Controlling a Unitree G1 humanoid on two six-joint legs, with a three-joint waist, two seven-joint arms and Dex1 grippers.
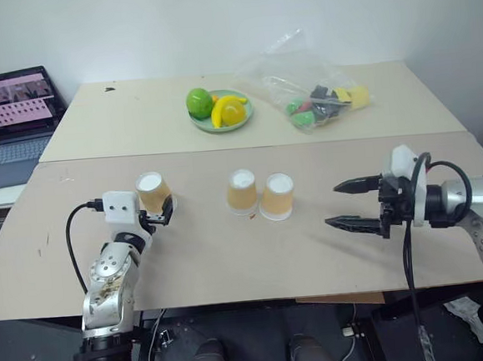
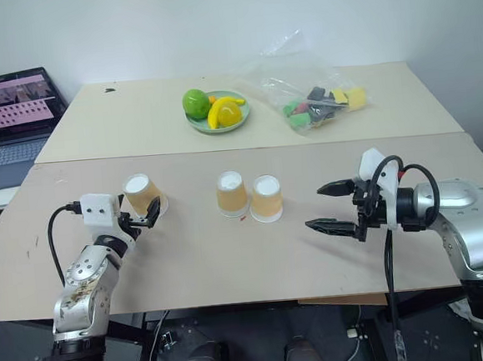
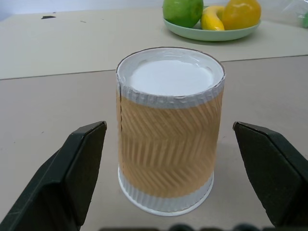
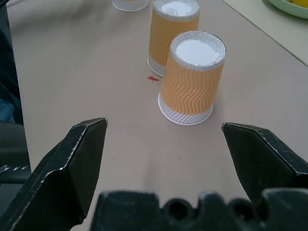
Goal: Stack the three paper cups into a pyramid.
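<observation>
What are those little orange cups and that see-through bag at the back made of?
The three cups look like paper: matte tan-orange sleeves embossed with a wavy ripple, white crimped rims, flat white bases facing up. The bag looks like thin clear plastic film: glossy, crinkled, its contents showing through.

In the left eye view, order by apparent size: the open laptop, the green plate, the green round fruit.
1. Open laptop, largest, though cut by the picture's edge.
2. Green plate.
3. Green round fruit, smallest.
</observation>
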